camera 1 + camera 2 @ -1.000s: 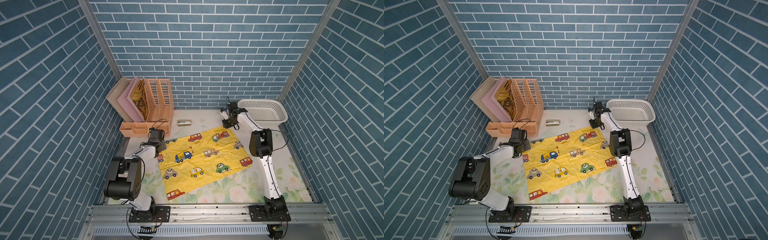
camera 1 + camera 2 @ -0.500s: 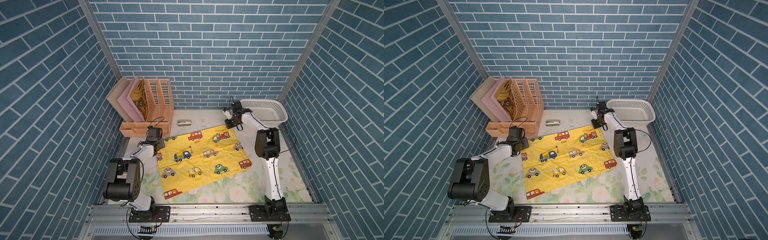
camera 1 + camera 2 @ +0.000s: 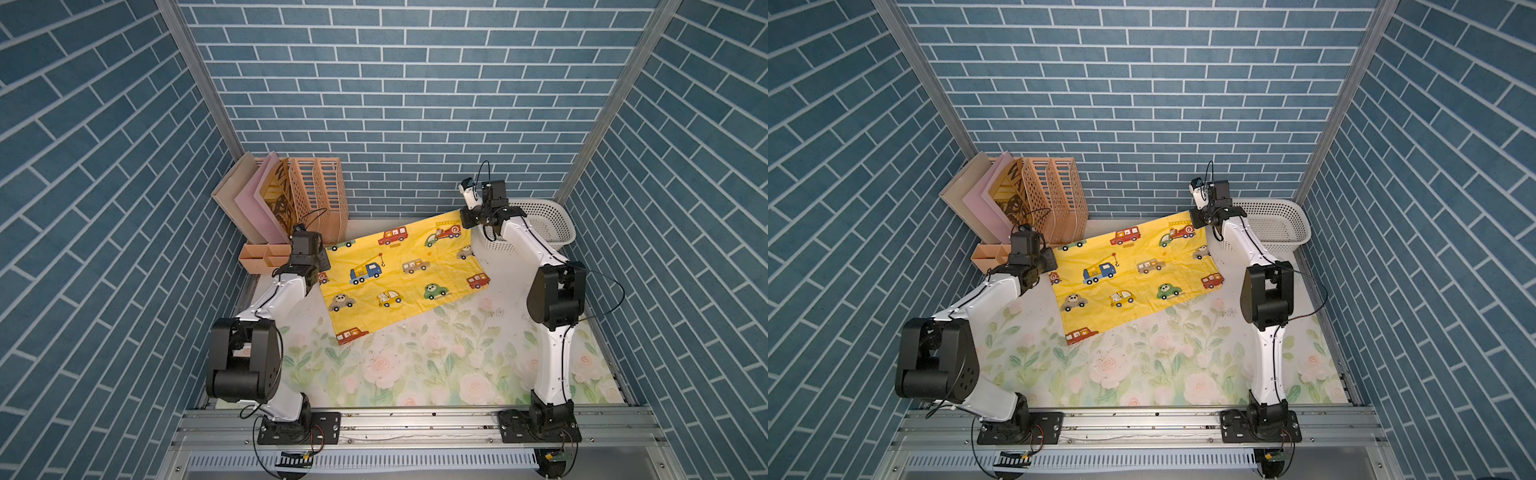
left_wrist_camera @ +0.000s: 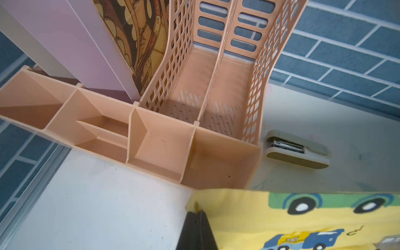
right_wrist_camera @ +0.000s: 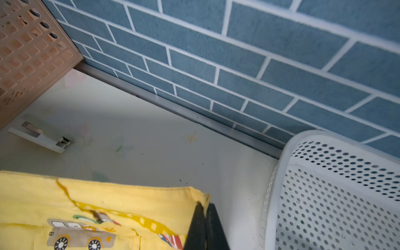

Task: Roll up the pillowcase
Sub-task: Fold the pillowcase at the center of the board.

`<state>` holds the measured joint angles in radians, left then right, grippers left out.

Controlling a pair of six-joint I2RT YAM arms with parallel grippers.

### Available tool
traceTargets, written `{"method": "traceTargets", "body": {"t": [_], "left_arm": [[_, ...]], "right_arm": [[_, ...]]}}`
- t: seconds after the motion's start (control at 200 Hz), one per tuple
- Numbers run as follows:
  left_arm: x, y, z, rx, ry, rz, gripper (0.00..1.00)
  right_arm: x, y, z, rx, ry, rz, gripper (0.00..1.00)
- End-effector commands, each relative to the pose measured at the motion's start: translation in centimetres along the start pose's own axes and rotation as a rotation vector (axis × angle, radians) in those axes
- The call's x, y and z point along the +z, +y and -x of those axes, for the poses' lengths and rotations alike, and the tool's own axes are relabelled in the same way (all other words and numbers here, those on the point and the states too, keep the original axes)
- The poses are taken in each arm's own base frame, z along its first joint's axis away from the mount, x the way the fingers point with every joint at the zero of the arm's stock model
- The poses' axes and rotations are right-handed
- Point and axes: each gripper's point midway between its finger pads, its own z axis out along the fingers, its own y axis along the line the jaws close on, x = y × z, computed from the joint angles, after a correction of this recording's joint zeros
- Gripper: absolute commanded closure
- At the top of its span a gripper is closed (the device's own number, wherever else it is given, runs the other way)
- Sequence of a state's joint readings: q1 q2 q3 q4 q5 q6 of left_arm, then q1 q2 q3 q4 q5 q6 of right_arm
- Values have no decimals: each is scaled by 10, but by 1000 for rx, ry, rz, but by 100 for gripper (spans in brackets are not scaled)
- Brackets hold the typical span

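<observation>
On pale floral table cover (image 3: 415,365), left gripper (image 4: 197,213) and right gripper (image 5: 205,207) pinch corners of thin, rectangular yellow pillowcase (image 3: 399,274); blue brick-print walls (image 3: 415,104) around.

top views: high front, looking down | wrists: close, share pillowcase (image 4: 249,216) edge

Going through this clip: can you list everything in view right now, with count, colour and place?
pillowcase: one, yellow with cartoon vehicles, spread over the far middle of the table
table covering: one, pale floral, under everything
file organizer: one, peach, far left corner
boards: three, beige, pink and brown-yellow patterned, leaning in the organizer
stapler: one, off-white, beside the organizer
basket: one, white, perforated, far right corner
left arm, right arm: white with black joints, mounted at the near edge
left gripper: black, shut on the pillowcase's far left corner
right gripper: black, shut on its far right corner
</observation>
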<state>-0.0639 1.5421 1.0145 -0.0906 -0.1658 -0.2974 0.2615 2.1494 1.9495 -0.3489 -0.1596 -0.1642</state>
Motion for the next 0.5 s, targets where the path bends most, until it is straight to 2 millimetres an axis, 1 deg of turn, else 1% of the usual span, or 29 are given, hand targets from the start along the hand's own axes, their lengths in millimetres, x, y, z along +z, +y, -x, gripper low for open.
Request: {"method": "traceTargets", "body": {"t": [0.0, 0.025, 0.14, 0.165, 0.245, 0.37, 0.495], "left_arm": [[-14, 12, -14, 27, 1, 53, 100], [-17, 12, -18, 30, -1, 57, 100], [-31, 19, -34, 42, 9, 89, 100], [-32, 20, -37, 46, 15, 91, 100], [-36, 21, -48, 47, 36, 86, 100], [-41, 15, -65, 54, 59, 70, 100], [-47, 8, -82, 45, 85, 73, 100]], "right_arm": [[-19, -15, -3, 5, -48, -81, 100], [-20, -15, -10, 7, -42, -90, 100], [-30, -10, -29, 12, -40, -99, 100], [-34, -16, -32, 16, -38, -131, 100], [-37, -17, -44, 18, -27, -148, 100], [-38, -19, -61, 27, 8, -166, 100], [-46, -21, -73, 36, 16, -194, 100]]}}
